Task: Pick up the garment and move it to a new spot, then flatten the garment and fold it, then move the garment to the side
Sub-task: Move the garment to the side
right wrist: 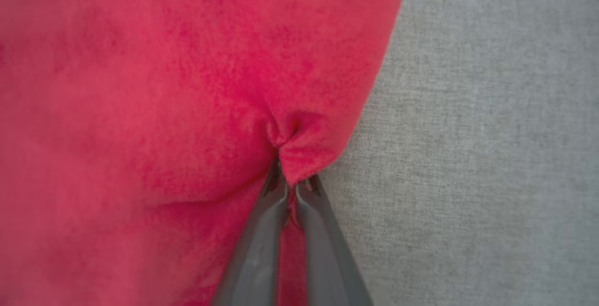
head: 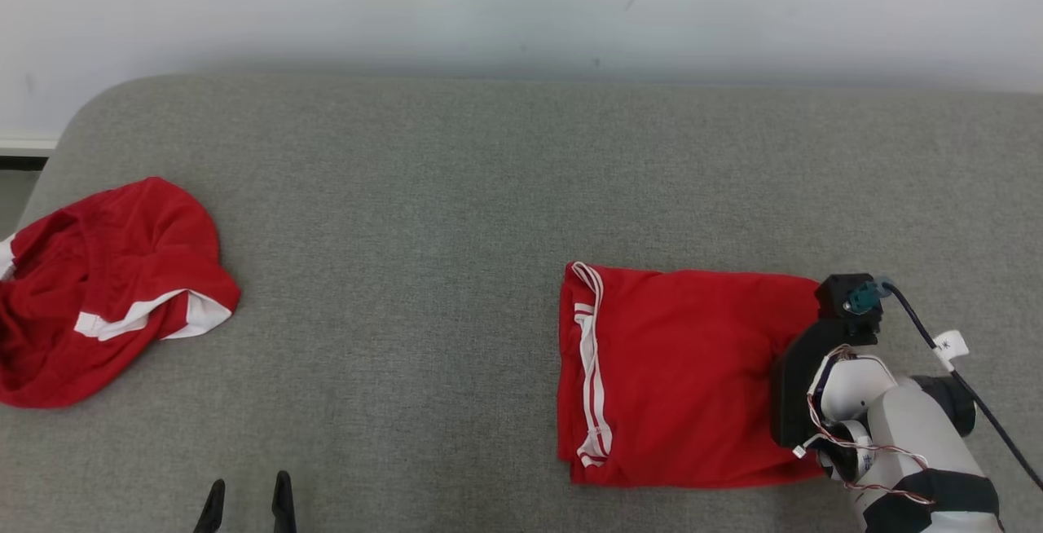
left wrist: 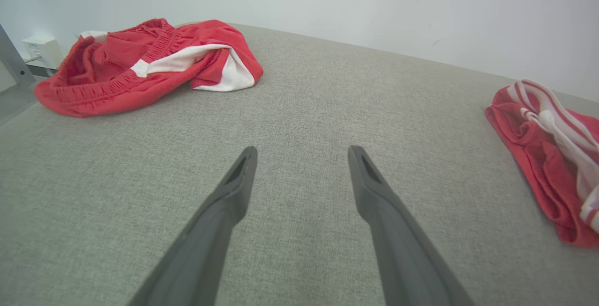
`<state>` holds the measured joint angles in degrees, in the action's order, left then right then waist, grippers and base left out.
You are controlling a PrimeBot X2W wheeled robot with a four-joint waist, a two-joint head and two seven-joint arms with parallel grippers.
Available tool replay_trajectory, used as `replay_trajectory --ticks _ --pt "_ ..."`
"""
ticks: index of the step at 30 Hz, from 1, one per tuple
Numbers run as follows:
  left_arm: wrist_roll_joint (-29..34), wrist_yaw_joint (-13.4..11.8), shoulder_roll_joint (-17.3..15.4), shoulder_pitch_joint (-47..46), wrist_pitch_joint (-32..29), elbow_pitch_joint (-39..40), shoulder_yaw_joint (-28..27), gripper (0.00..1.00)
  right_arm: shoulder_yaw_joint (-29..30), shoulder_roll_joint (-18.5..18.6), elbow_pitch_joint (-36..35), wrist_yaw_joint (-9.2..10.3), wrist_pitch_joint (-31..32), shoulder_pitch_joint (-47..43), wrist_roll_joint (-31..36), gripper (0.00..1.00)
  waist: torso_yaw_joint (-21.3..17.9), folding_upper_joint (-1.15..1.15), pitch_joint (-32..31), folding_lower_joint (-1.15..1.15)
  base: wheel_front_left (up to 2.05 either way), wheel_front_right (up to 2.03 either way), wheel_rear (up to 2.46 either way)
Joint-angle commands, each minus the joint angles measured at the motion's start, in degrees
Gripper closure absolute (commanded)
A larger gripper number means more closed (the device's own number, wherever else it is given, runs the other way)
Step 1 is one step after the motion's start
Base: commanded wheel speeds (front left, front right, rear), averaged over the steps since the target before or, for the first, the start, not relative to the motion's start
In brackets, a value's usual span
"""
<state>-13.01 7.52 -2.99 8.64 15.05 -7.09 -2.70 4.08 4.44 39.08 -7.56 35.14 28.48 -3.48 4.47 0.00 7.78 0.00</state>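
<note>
Folded red shorts (head: 676,378) lie flat on the right part of the grey fabric surface (head: 407,191). Right gripper (right wrist: 288,182) pressed together on a puckered nip of cloth by their right edge, likely to drag them aside without unfolding. Left gripper (left wrist: 302,175) spread, idle over bare fabric. How many layers are pinched: unclear. Crumpled red shorts (head: 106,288) far left, cut off by frame

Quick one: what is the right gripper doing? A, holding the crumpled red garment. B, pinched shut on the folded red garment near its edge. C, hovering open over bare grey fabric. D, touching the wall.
B: in the right wrist view, the right gripper has its fingers closed together on a puckered bit of the folded red garment beside its edge.
</note>
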Motion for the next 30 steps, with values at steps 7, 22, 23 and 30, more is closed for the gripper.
replay_trajectory --ticks 7,22,23,30 --pt "-0.07 -0.07 0.05 -2.48 0.17 1.05 0.23 0.0 -9.23 7.04 -4.15 0.22 1.82 2.98 -0.57 1.0 -3.5 0.0 3.18 0.0 0.0 0.0 0.0" --pt "1.95 -0.07 -1.43 -9.4 0.17 6.13 2.01 0.0 -17.46 18.73 -9.95 0.18 -1.27 11.68 -1.58 1.0 -14.94 0.0 13.59 0.0 0.0 0.0 0.0" --pt "2.05 -0.07 -1.62 -9.83 0.17 6.47 2.21 0.0 -17.51 19.37 -9.96 0.18 -2.06 12.15 -1.63 1.0 -15.57 0.0 14.24 0.0 0.0 0.0 0.0" --pt "2.91 -0.07 -2.57 -12.24 0.17 8.56 3.04 0.0 -17.64 22.62 -8.03 0.18 -7.06 14.82 -0.72 1.0 -18.75 0.0 17.58 0.0 0.0 0.0 0.0"
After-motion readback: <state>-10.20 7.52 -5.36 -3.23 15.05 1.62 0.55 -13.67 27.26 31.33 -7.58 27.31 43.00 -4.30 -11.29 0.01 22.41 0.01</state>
